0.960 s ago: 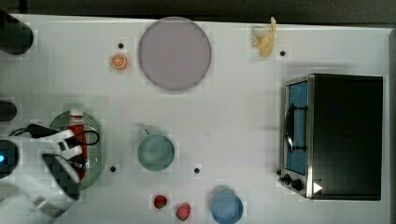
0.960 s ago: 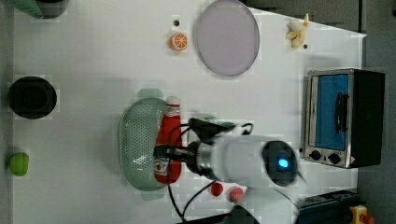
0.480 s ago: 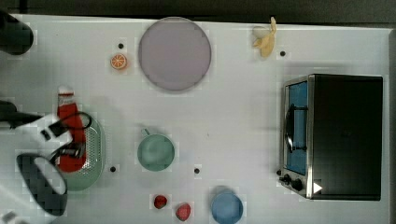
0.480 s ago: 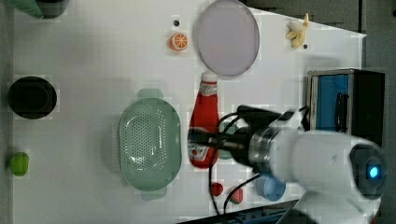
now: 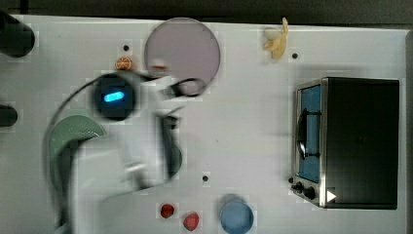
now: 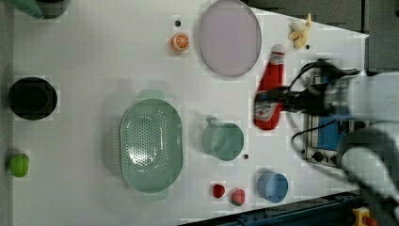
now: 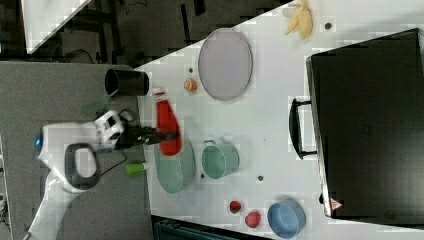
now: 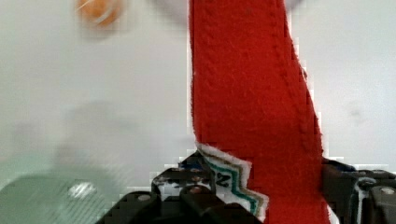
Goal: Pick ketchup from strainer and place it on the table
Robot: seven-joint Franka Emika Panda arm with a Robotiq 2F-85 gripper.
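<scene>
Above the table [image 6: 94,56], clear of the strainer [image 6: 150,139], my gripper [image 6: 282,99] is clamping the ketchup [image 6: 268,96] around its body. I am seeing nothing lying in the strainer or the green cup [image 6: 225,140] beside it.

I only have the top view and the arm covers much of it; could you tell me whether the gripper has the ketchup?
Observer: Yes. In the left view the gripper is shut on the ketchup, clamping its label end.
Operator: Thank you. Is anything left in the strainer?
Observer: No. The left view shows the strainer with nothing in it.
Operator: Is the bottle down on the table yet?
Observer: It seems not. The right view shows the ketchup held out level from the gripper, and the two side views place it over different spots, so it looks raised above the table.
</scene>
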